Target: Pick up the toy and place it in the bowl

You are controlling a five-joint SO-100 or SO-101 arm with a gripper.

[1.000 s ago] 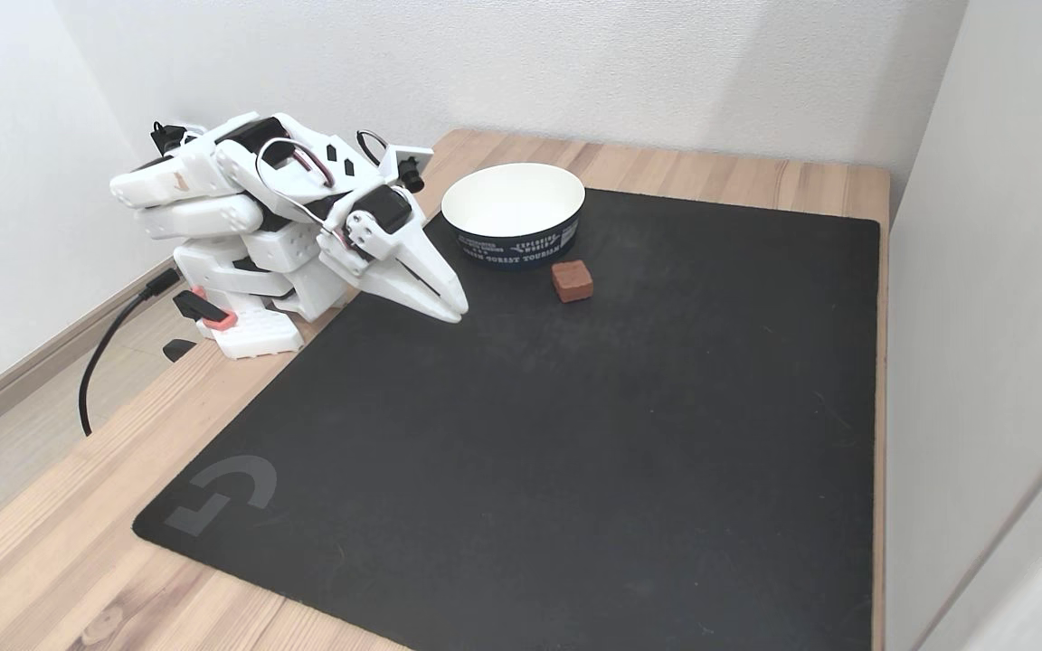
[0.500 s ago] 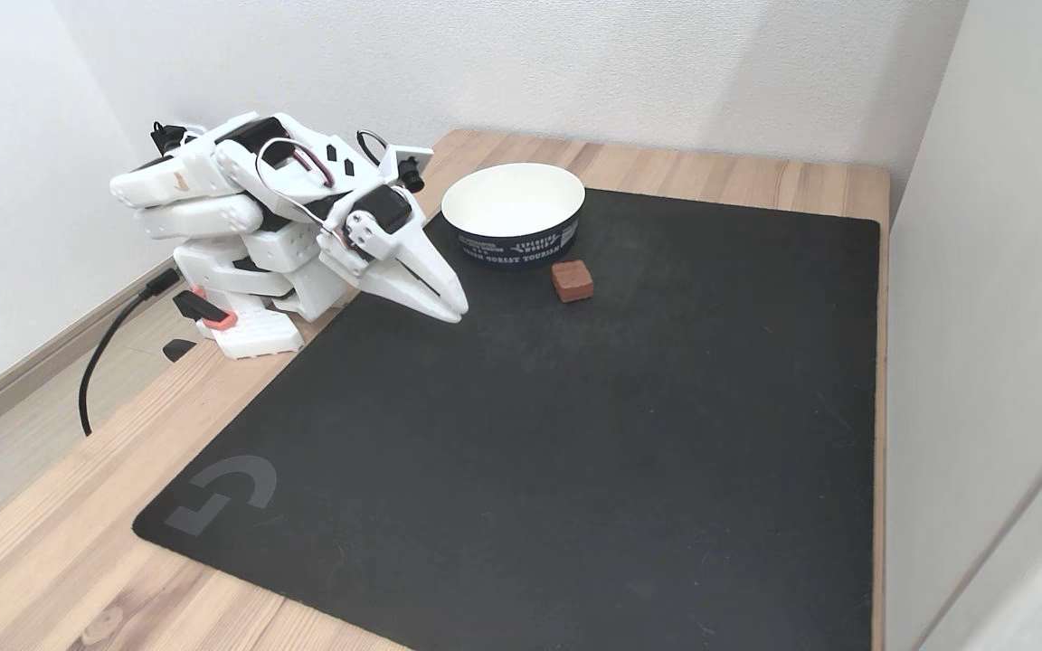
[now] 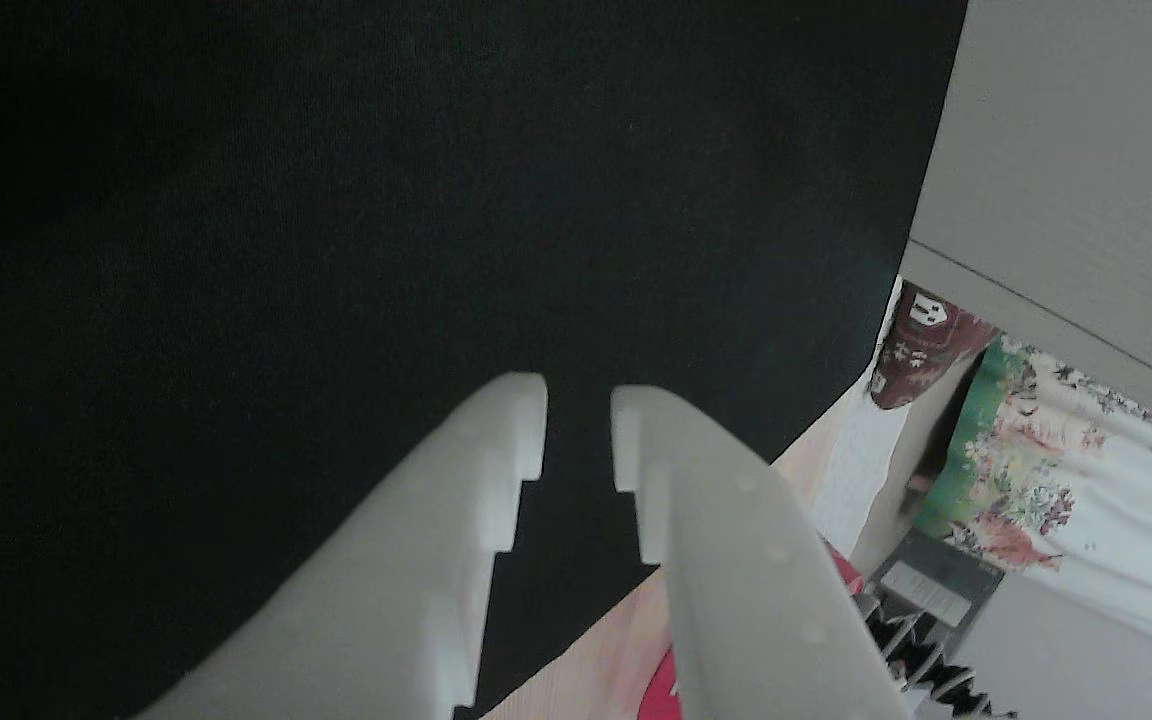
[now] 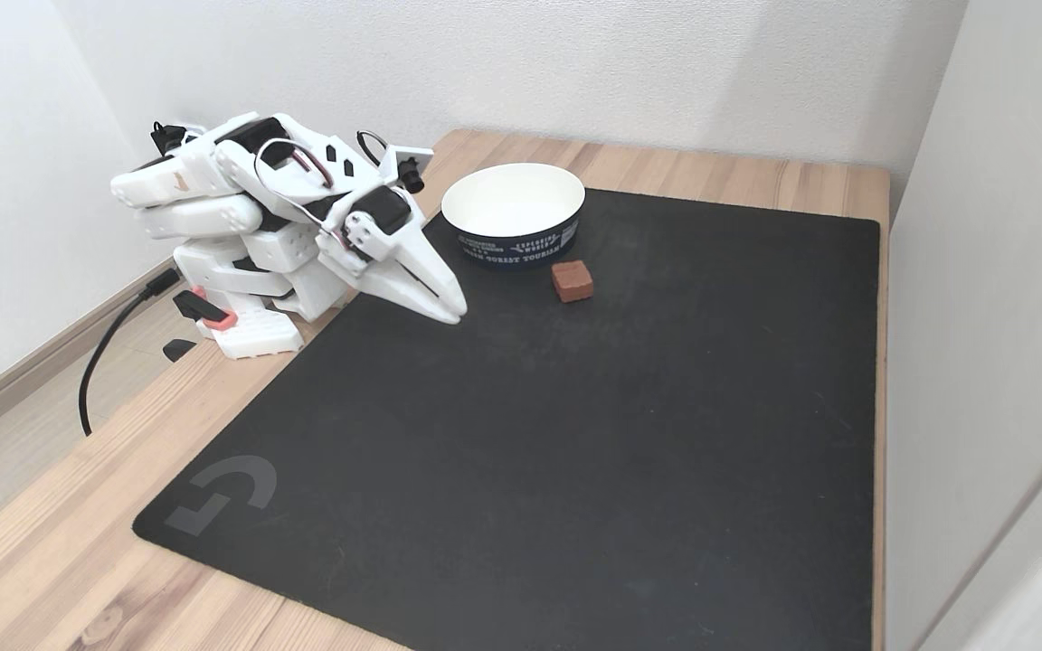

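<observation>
In the fixed view the toy (image 4: 572, 280), a small red-pink block, lies on the black mat (image 4: 575, 452) just in front of and to the right of the bowl (image 4: 516, 242). The bowl is white inside with a dark printed band outside, and holds nothing. My white arm is folded at the left of the table. Its gripper (image 4: 453, 312) points down at the mat's left edge, well left of the toy and apart from it. In the other view the gripper (image 3: 578, 430) hangs over bare mat, shut down to a narrow slit with nothing between the fingertips.
The arm's base (image 4: 241, 330) and a black cable (image 4: 100, 362) sit at the table's left edge. A pale wall (image 4: 982, 271) borders the table on the right. Beyond the mat edge the other view shows a dark red box (image 3: 926, 345) and floral cloth (image 3: 1066, 480).
The gripper tip has stayed where it was. The toy and the bowl have not moved.
</observation>
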